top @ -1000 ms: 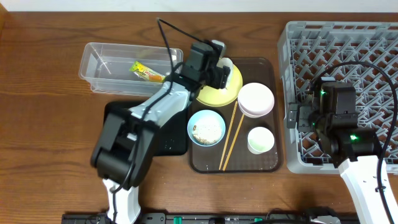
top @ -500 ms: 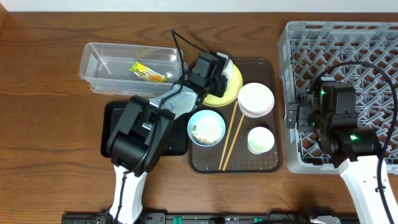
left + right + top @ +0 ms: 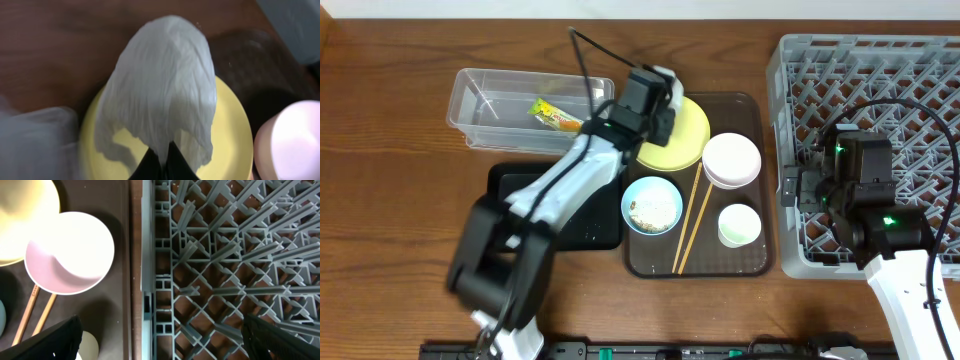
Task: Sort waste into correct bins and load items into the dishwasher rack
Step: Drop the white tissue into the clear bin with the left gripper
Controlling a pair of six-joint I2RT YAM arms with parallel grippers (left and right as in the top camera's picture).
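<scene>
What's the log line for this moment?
left end effector: shut on white scrap over yellow plate | right end effector: open over rack edge

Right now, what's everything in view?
table: one, brown wood
dishwasher rack: one, grey, right
tub: one, clear, far left
wrapper: one, green-yellow, in tub
black tray: one, near left
brown tray: one, centre
plate: one, yellow, brown tray
pink bowl: one, brown tray
blue bowl: one, brown tray, holds rice
cup: one, white, brown tray
chopsticks: two, wooden, brown tray
scrap: one, white, over plate
left gripper: shut on scrap
right gripper: open, over rack edge
</scene>
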